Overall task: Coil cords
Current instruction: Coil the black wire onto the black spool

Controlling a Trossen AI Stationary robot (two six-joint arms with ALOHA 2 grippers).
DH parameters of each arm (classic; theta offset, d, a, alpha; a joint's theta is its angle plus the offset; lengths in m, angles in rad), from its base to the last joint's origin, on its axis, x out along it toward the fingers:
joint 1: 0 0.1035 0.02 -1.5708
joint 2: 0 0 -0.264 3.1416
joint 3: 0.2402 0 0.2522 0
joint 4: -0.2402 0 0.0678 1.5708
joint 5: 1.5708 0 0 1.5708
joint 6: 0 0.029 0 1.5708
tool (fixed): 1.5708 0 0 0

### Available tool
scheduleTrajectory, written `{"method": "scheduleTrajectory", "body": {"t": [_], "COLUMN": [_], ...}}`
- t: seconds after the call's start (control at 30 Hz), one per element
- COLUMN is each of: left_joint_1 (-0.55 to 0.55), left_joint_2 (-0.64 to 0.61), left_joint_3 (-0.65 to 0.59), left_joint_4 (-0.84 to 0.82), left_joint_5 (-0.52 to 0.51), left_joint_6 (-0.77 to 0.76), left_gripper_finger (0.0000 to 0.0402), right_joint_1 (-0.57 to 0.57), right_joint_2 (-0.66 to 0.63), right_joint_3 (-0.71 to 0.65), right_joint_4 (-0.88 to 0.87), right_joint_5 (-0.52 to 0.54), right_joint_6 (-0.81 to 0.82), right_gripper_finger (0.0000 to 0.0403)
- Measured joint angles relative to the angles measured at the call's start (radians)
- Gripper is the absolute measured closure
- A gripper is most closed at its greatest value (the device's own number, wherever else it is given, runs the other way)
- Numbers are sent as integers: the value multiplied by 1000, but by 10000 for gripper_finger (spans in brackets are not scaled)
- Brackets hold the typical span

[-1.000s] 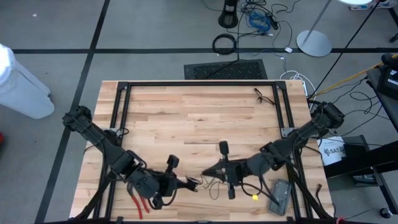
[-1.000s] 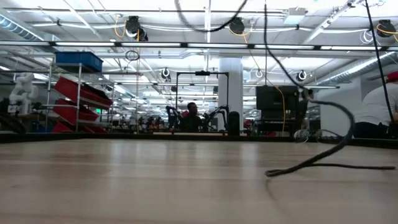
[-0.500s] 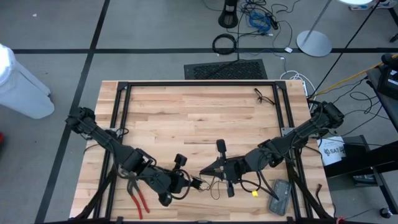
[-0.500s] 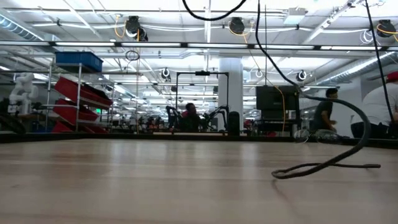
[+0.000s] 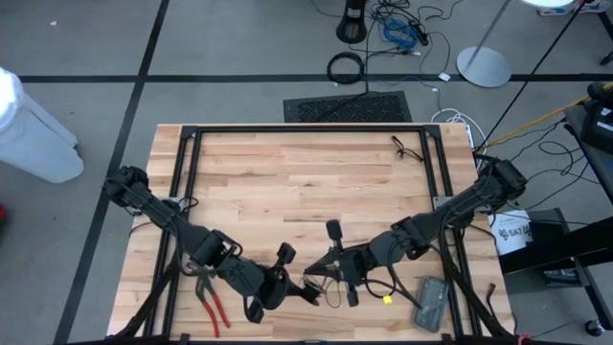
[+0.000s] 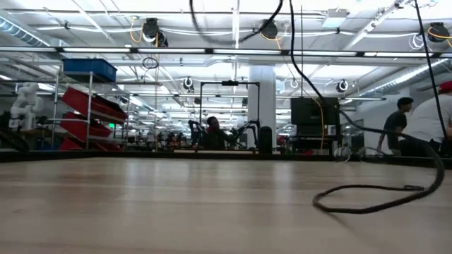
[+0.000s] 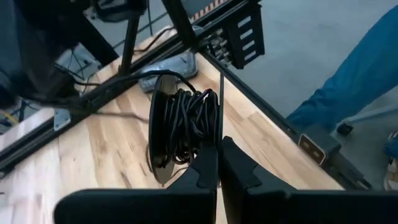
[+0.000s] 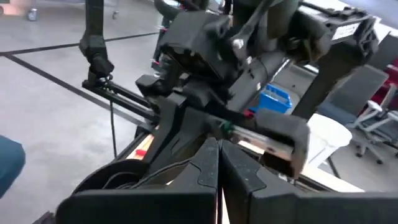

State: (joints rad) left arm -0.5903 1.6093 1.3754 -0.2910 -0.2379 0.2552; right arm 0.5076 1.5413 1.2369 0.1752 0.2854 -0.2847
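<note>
Your left gripper (image 5: 305, 290) is held in the air at the near edge of the table (image 5: 287, 182), and its jaws are fully closed. In the left wrist view the two fingers (image 7: 205, 169) meet with no gap, and their tips pinch the rim of a thin round spool (image 7: 163, 127) standing on edge. The cord (image 7: 193, 121), thin and black, is wound in a tight bundle around that spool, directly ahead of the closed jaws and touching their tips.

Your right gripper (image 5: 326, 270) is just beside the left one, pointed toward it, with its jaws also pressed fully together. In the right wrist view the fingers (image 8: 208, 165) meet along their whole length, and the left arm's wrist housing fills the space directly beyond them. A dark curved edge with thin strands shows just to one side of those jaws; you cannot tell from the pictures whether the right jaws grip the cord or only touch it.

From above, a loose loop of the cord hangs directly under and between the two sets of jaws. Red-handled pliers (image 5: 213, 305) lie beside the left arm, well behind its jaws. A grey flat device (image 5: 430, 302) lies near the right arm, behind its jaws. In the low view a thick dark cable (image 6: 381, 197) curls on the tabletop.
</note>
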Motion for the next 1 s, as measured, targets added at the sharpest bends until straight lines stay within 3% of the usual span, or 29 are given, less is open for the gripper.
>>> {"method": "scheduleTrajectory", "body": {"t": [0.63,0.8,1.0], "left_joint_1": [-22,-57,-84], "left_joint_2": [0,0,0], "left_joint_3": [-1,-1,-1], "left_joint_4": [77,100,100], "left_joint_5": [24,-44,-140], "left_joint_6": [101,154,152], "left_gripper_finger": [399,399,399], "right_joint_1": [-69,-68,-77], "right_joint_2": [78,78,75], "right_joint_3": [0,0,0], "right_joint_4": [0,-35,-211], "right_joint_5": [-100,-110,-104], "right_joint_6": [128,169,265], "right_gripper_finger": [403,394,370]}}
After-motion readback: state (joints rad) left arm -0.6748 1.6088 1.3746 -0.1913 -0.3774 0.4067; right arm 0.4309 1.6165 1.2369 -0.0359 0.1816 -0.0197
